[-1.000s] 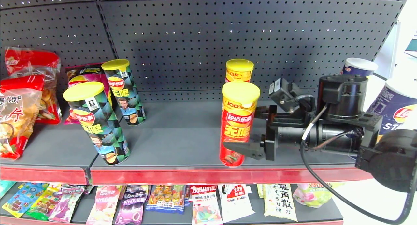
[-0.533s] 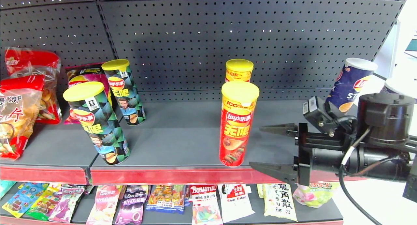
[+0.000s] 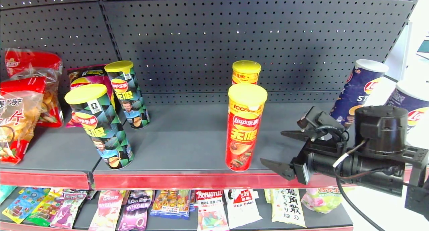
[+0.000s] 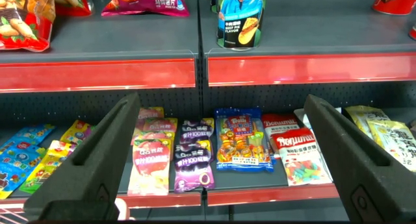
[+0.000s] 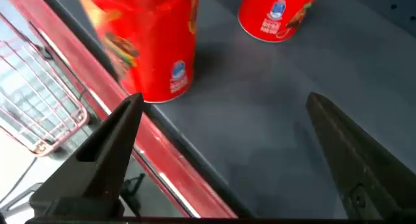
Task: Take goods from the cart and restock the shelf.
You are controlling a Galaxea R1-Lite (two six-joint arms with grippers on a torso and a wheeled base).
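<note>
On the upper shelf (image 3: 187, 140), your red chip canister (image 3: 246, 127) with the yellow lid is standing upright, close to the red front edge. A second red chip canister (image 3: 246, 72) is standing right behind it, nearer the pegboard back wall (image 3: 234, 40). Your right end effector (image 3: 271, 147) is hanging just beside the front canister, on its right, with the fingers spread wide and gripping nothing; a gap is showing between the fingertips and the canister. From the right wrist camera you are seeing that same end effector (image 5: 224, 99) released, pointing over the shelf edge toward the two red canisters, and the pink wire cart (image 5: 39, 113) is showing below the edge.

Your left end effector (image 4: 222, 99) is also hanging released and empty, facing the lower shelf (image 4: 195, 198), where candy packets (image 4: 244, 139) are lying in a row.

Farther left on the upper shelf, two dark patterned canisters (image 3: 99, 125) are standing one behind the other, with snack bags (image 3: 20, 113) leaning beside them. At the right end, two blue canisters (image 3: 357, 90) are standing behind your right arm.
</note>
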